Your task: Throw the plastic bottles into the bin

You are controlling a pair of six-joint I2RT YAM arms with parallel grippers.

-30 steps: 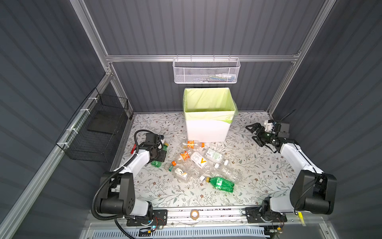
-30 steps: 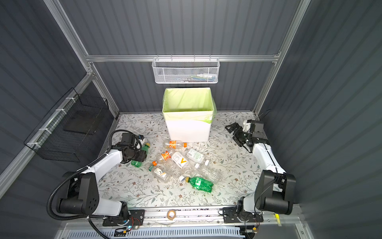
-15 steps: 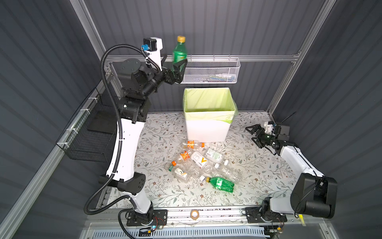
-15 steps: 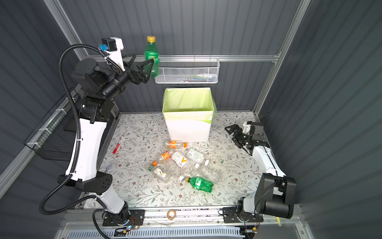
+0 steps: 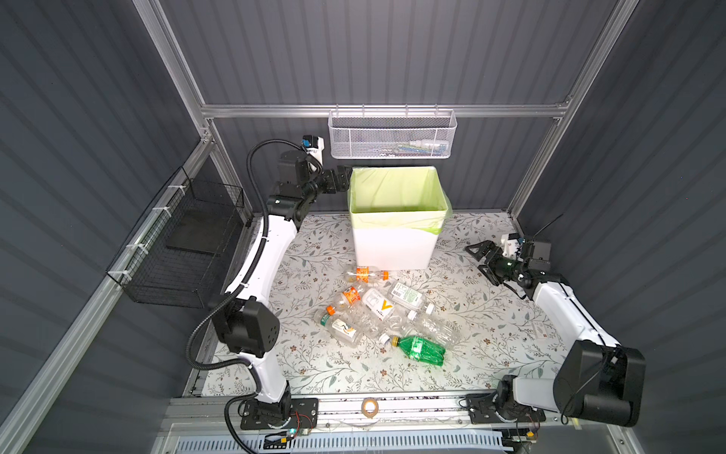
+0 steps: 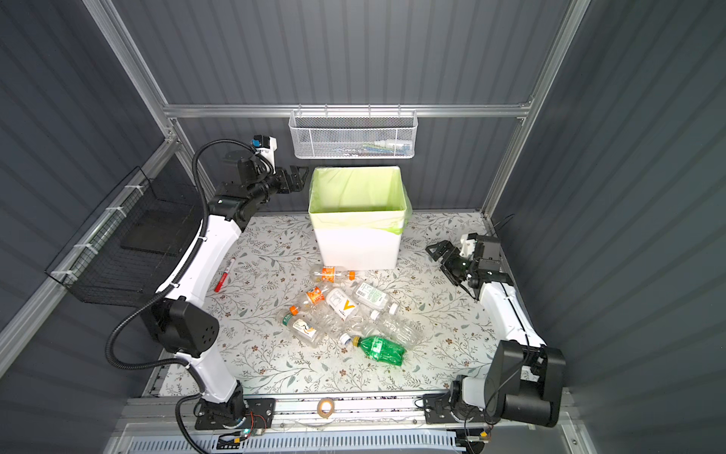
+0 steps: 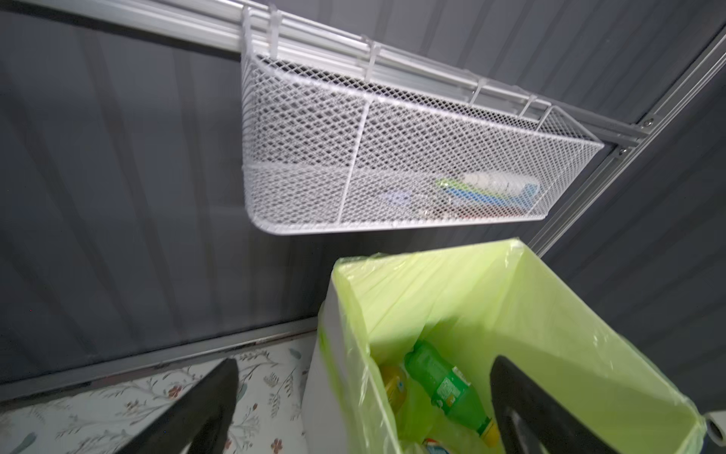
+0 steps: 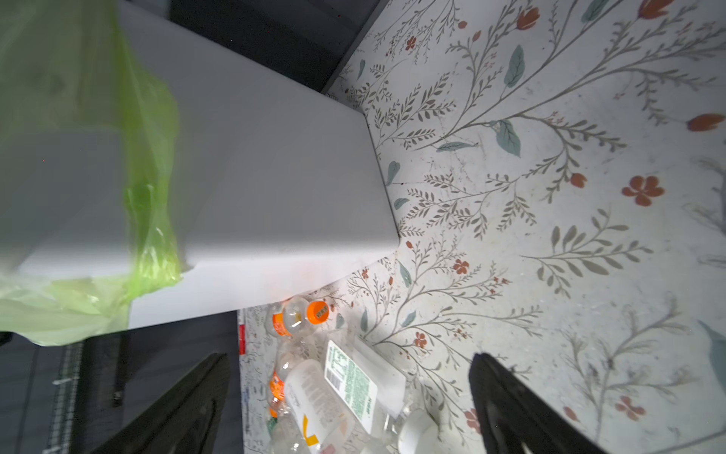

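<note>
While the left jaws stand wide apart and empty, just beside and above a rear corner of the bin [image 5: 393, 243], the work still open lies nearer the right jaws. These are likewise spread wide with nothing between them, low over the desk [image 5: 491, 334]. Below the left jaws, inside the bin, one green bottle [image 7: 444, 385] lies on the liner. At least two other items lie partly hidden beside it, and their kind cannot be told. Ahead of the right jaws, the loose bottles [image 5: 369, 314] lie in one pile on the desk in front of the bin, well apart from the left jaws. The pile member nearest the right jaws is a clear bottle [image 5: 406, 295] with a white label. Its long axis lies slantwise across the line from those jaws, so a pick probably calls for a wrist turn to close across the body. Count on the desk: at least seven bottles, the total uncertain where clear ones overlap, among them a second green bottle [image 5: 422, 348]. Count elsewhere: one bin, one marker [image 6: 222, 280].
</note>
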